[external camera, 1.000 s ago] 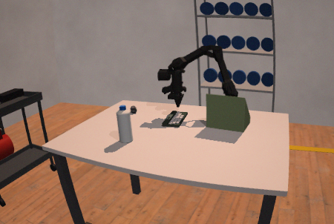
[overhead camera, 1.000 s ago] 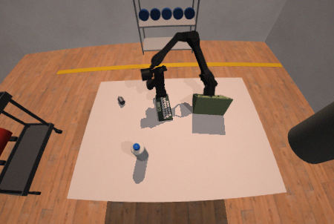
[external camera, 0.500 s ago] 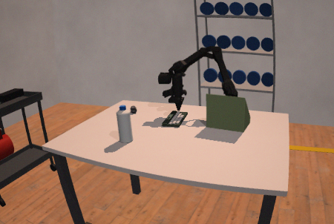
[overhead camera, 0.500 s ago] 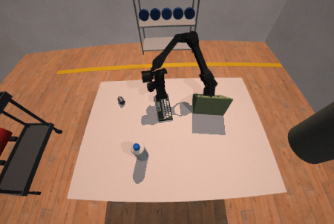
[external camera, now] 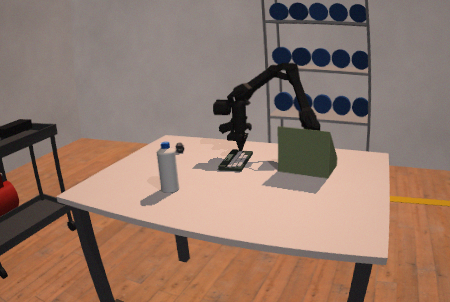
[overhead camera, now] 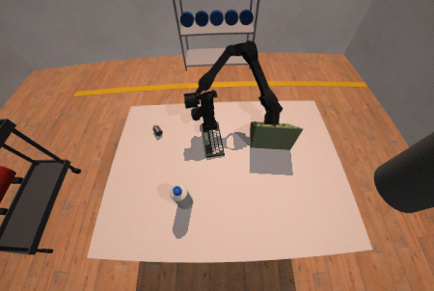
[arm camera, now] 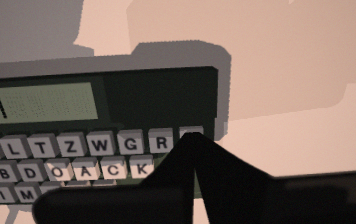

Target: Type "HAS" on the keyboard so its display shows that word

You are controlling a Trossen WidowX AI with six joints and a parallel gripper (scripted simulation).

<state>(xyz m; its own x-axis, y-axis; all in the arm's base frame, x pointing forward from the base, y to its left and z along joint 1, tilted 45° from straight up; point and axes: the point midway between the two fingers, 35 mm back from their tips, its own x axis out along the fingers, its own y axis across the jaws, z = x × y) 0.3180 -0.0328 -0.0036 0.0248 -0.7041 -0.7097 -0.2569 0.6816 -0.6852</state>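
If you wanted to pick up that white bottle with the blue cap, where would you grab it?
Around the straight white body of the bottle, below the blue cap, coming in level from the side. It stands upright and free on the table, so its round wall probably suits opened fingers; the gripper is shut now.
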